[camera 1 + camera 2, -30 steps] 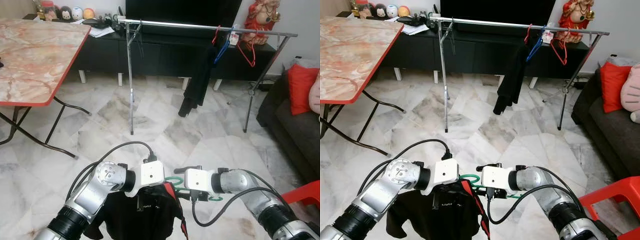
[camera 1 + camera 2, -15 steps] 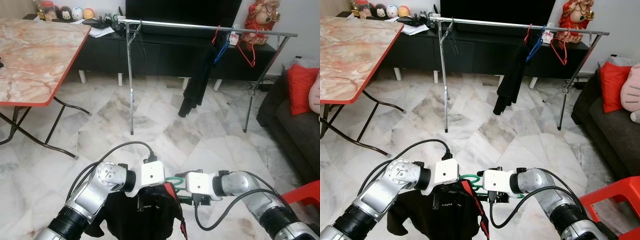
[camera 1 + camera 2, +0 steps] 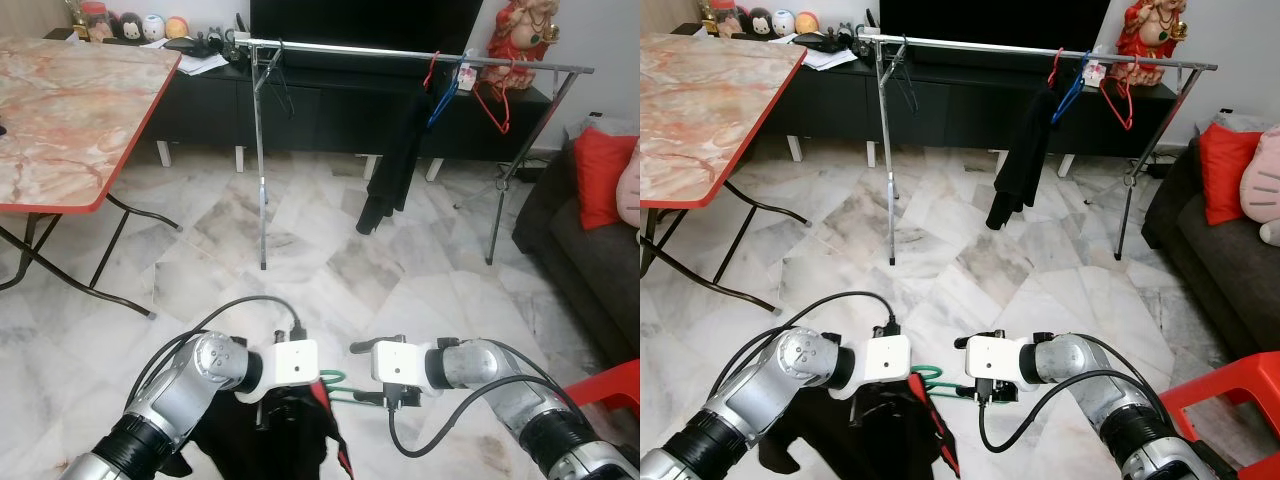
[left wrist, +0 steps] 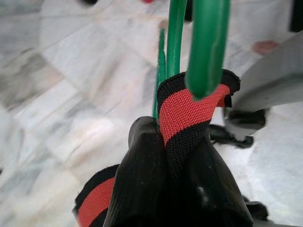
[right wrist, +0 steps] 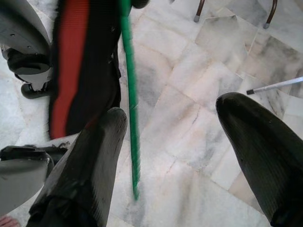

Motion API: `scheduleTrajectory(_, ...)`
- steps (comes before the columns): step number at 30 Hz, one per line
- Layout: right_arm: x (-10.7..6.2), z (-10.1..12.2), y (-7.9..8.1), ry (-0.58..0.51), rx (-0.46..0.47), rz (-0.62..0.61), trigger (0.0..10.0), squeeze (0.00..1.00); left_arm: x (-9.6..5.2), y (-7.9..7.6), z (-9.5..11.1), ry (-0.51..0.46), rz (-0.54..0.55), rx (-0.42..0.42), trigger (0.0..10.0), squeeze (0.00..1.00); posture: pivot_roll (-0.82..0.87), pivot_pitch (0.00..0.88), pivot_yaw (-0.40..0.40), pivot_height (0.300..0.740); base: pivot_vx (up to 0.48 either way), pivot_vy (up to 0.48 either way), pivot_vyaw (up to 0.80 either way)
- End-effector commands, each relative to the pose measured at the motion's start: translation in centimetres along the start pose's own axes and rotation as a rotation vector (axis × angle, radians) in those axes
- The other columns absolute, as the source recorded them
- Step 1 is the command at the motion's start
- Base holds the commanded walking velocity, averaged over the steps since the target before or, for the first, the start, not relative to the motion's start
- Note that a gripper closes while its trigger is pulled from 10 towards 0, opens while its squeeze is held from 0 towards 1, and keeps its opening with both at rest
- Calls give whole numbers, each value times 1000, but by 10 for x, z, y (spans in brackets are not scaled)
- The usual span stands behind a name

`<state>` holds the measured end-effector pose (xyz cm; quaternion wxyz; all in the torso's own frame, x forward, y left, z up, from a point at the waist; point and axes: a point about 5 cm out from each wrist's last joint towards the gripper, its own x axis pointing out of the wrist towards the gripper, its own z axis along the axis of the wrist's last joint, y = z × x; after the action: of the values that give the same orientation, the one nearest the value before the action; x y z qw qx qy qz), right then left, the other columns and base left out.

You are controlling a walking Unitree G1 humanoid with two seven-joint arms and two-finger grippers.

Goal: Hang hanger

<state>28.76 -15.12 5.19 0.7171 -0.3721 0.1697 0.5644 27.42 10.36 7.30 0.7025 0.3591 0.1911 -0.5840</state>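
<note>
A green hanger (image 3: 338, 384) carries a black garment with red trim (image 3: 290, 440), low in front of me. My left gripper (image 4: 165, 137) is shut on the hanger's neck through the red and black collar (image 4: 182, 111). My right gripper (image 5: 173, 109) is open beside it, and the hanger's green bar (image 5: 130, 109) passes between its fingers without touching them. The metal clothes rack (image 3: 400, 50) stands across the room, with a black garment (image 3: 395, 160), a blue hanger (image 3: 440, 100) and a red hanger (image 3: 495, 105) on its rail.
A marble-top folding table (image 3: 60, 110) stands at the left. A dark sofa (image 3: 590, 240) with a red cushion (image 3: 600, 175) is at the right, and a red stool (image 3: 610, 385) near my right arm. A black TV cabinet (image 3: 330, 110) runs behind the rack.
My left gripper has sunk a little with the hanger and garment, which now hang lower. The right gripper has stayed close beside the hanger.
</note>
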Motion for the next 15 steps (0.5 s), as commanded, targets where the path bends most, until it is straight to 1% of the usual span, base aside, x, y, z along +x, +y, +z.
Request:
scheduleTrajectory(1,-6,-1,-5,11,-8,-9,10000,0,0,9,4,29,48,35,10000,0,-14,0,-151,740,0,0,0)
scheduleTrajectory(2,-6,-1,-5,11,-9,-8,10000,0,0,12,1,52,68,33,10000,0,-14,0,-151,740,0,0,0)
scheduleTrajectory(4,-6,-1,-4,12,-10,-5,10000,0,-2,19,-15,168,144,26,10000,0,-15,0,-151,740,0,0,0)
scheduleTrajectory(5,-6,-1,-4,12,-9,-1,10000,0,-2,21,-19,199,169,22,10000,0,-15,0,-151,740,0,0,0)
scheduleTrajectory(8,-6,-1,-3,11,-9,11,10000,0,-2,26,-25,242,227,-6,10000,0,-14,0,-152,740,0,0,0)
scheduleTrajectory(9,-6,-1,-3,10,-10,11,3686,0,-2,27,-26,245,235,-12,10000,0,-14,0,-152,740,0,0,0)
scheduleTrajectory(10,-5,-1,-2,7,-10,16,0,0,-1,27,-26,248,234,-10,10000,0,-14,0,-152,740,0,0,0)
scheduleTrajectory(13,-5,-1,0,9,-11,20,0,0,2,25,-26,245,224,-4,10000,0,-15,0,-152,740,0,0,0)
scheduleTrajectory(14,-4,-2,1,19,-14,23,4745,0,4,24,-25,243,221,-3,10000,0,-15,0,-151,740,0,0,0)
scheduleTrajectory(15,-4,-3,1,21,-15,26,10000,0,4,24,-25,241,218,-1,10000,0,-15,0,-152,740,0,0,0)
